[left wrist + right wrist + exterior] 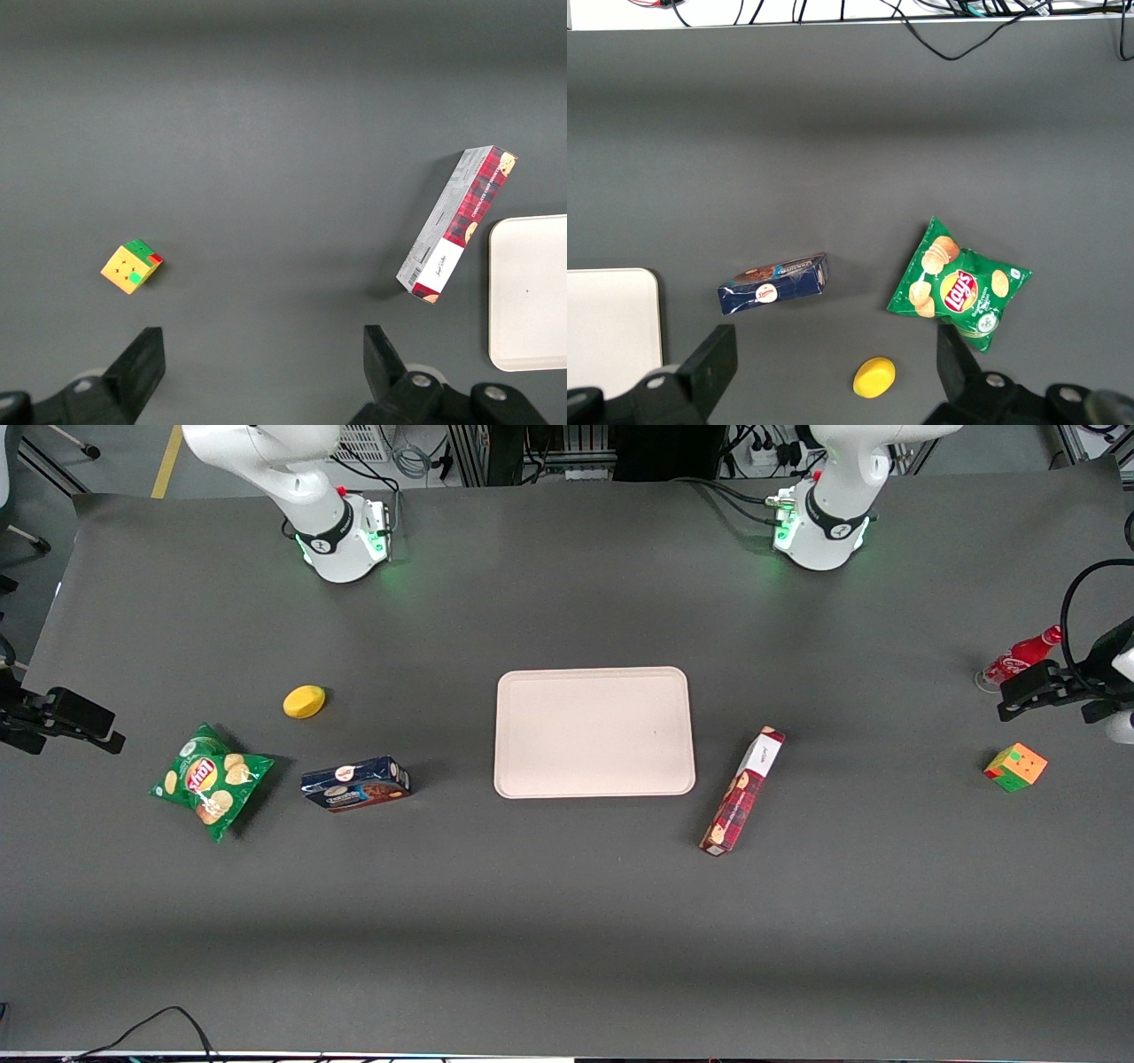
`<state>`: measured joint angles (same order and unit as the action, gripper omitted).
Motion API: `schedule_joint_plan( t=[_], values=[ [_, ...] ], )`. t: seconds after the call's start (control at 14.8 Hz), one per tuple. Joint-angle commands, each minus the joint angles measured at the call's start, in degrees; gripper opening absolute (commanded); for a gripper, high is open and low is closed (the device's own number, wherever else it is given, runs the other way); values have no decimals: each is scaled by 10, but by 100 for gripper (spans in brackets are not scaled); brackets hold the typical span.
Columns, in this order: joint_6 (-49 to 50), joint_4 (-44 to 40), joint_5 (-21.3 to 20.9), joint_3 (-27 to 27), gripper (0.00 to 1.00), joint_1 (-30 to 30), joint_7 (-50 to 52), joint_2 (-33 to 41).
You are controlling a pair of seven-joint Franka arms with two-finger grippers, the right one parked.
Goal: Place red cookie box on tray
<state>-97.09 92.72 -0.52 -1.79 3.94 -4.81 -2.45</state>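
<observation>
The red cookie box (742, 790) is lying flat on the dark surface (567, 921), just beside the tray (594, 732) on the working arm's side, not touching it. The gripper (264, 367) is hanging up over the surface near the colourful cube (131, 266), jaws spread wide and holding nothing, well apart from the box.

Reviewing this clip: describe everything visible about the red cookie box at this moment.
The red cookie box is a long, narrow carton, apparently cardboard, in dark red tartan with cookie pictures and a white side panel bearing print. It looks closed and undamaged. It lies flat on the dark table, angled, beside the tray toward the working arm's end, not touching it. Nothing rests on it. The gripper hangs open above the table, well clear of the box.
</observation>
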Motion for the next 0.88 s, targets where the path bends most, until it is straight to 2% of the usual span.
schedule_joint_plan(
  t=[0.0,0.81],
  values=[
    [16,-18,-8,1,100,-2,-1,-8],
    [46,-13,-11,-5,100,-18,-10,-9]
  ],
)
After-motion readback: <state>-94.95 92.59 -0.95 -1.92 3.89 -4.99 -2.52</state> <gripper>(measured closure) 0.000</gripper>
